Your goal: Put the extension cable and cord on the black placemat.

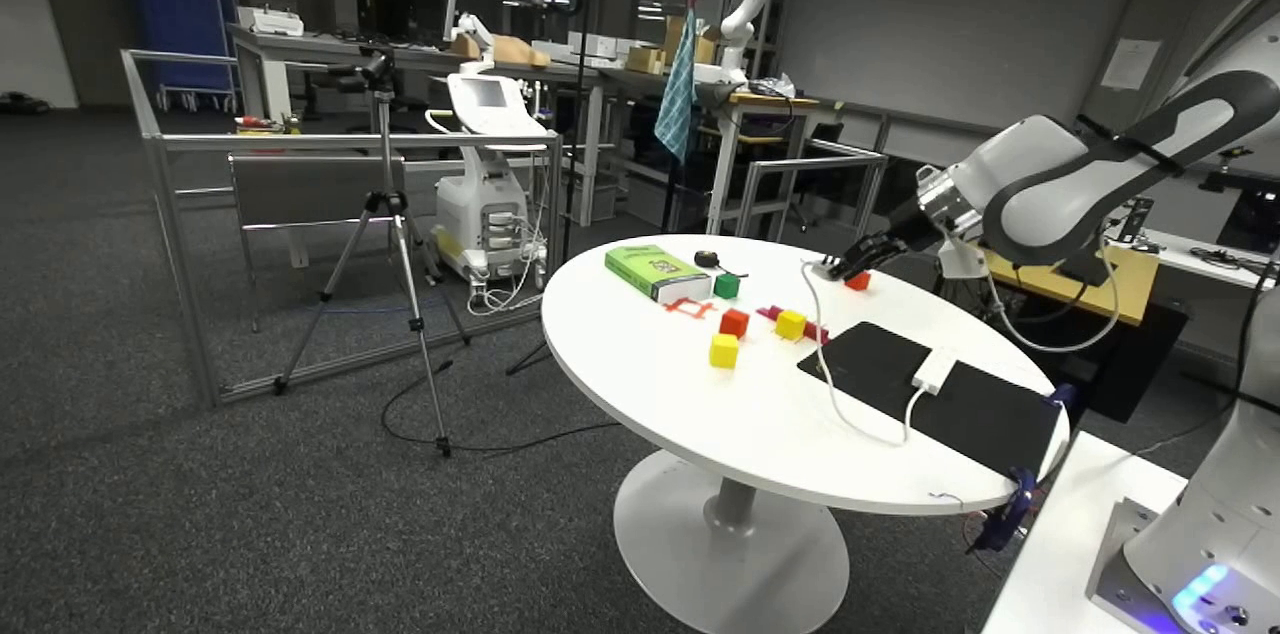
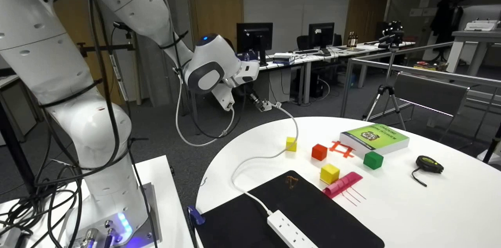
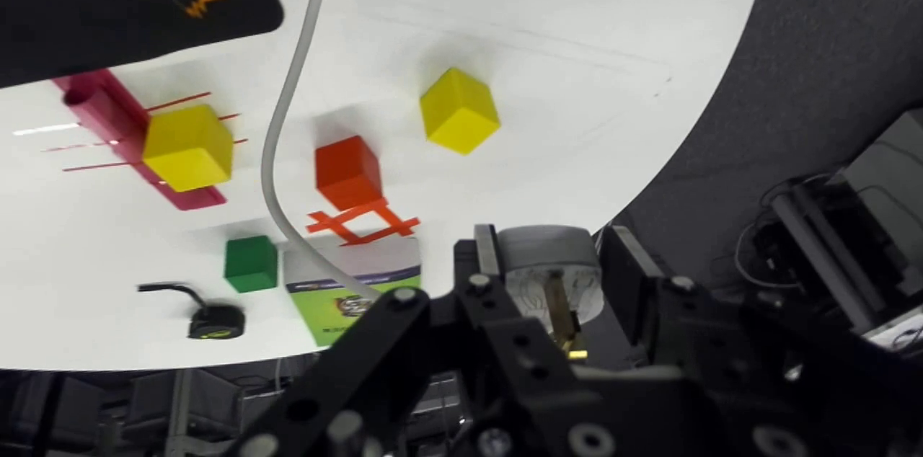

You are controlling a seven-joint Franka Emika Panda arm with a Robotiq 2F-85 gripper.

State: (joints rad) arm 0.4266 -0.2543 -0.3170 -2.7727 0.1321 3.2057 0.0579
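Note:
The white extension cable's socket block (image 1: 935,370) lies on the black placemat (image 1: 1005,414); the block also shows in an exterior view (image 2: 290,229), with the mat (image 2: 309,197). Its white cord (image 2: 256,158) leaves the block, crosses the mat's edge onto the white table, then rises to the gripper. My gripper (image 2: 263,106) is shut on the plug (image 3: 551,277) at the cord's end, holding it in the air off the mat. In the wrist view the plug sits between the fingers (image 3: 554,251), pins showing. The wrist view shows the cord (image 3: 272,147) and a mat corner (image 3: 72,32).
Yellow blocks (image 3: 459,111) (image 3: 189,148), a red block (image 3: 348,172) and a green block (image 3: 250,264) stand on the round table (image 1: 640,374). A green book (image 2: 373,138), a tape measure (image 2: 429,164) and a pink strip (image 2: 343,184) lie there too. A blue clamp (image 2: 195,215) grips the table edge.

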